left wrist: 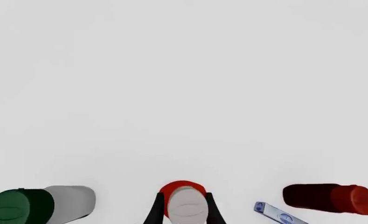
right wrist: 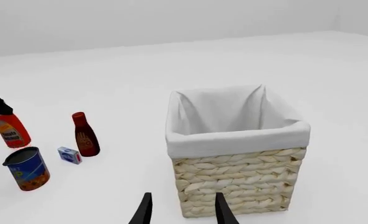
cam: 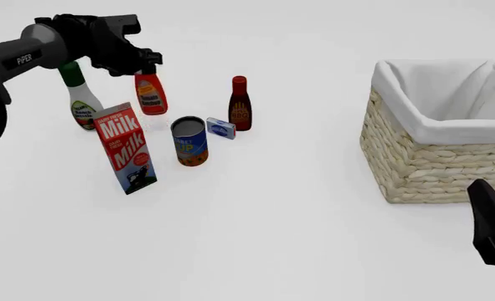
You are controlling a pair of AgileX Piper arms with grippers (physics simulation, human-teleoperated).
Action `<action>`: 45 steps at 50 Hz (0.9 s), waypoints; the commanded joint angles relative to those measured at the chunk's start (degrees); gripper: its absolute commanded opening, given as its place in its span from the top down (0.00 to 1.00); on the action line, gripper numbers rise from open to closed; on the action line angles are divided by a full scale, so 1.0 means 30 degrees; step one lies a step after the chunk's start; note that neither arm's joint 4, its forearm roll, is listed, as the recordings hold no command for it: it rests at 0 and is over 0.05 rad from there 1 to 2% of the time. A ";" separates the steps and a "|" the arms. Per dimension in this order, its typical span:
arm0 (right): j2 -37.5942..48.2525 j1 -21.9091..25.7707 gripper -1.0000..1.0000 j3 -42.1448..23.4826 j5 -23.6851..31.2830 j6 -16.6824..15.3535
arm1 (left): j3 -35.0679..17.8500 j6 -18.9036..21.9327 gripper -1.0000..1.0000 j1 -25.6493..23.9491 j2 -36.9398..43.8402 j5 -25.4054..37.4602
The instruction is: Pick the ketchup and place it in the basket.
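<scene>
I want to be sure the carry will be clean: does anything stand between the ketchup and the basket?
The dark-red bottle stands just to the right of the ketchup, which the left gripper holds by its cap. Beyond that bottle, nothing visible stands before the basket.

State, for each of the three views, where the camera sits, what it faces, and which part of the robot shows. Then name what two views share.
Front: fixed above the arms' side, facing the table; left arm holding the ketchup, right gripper.
Left wrist: behind the left gripper, looking down on the ketchup's cap.
Right wrist: behind the right gripper's fingers, facing the basket.
Shared: ketchup in all three.
</scene>
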 commanded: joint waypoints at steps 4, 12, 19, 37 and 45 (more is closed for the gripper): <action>-0.0195 -0.0039 0.00 -0.0002 0.0098 0.0038 | -0.1066 0.0540 1.00 0.0007 -0.0663 0.0850; -0.0425 -0.0054 0.00 -0.0006 0.0256 0.0094 | -0.0967 0.0697 1.00 -0.0005 -0.1241 0.1076; -0.0698 -0.0039 0.00 -0.0004 0.0484 0.0164 | -0.0948 0.0762 1.00 0.0086 -0.1792 0.1354; -0.2111 -0.0147 0.00 -0.0035 0.1421 0.0290 | 0.0714 0.0971 1.00 -0.0044 -0.4804 0.1674; -0.2191 -0.0179 0.00 -0.0067 0.1280 0.0094 | 0.1377 0.0863 1.00 -0.0350 -0.6025 0.1937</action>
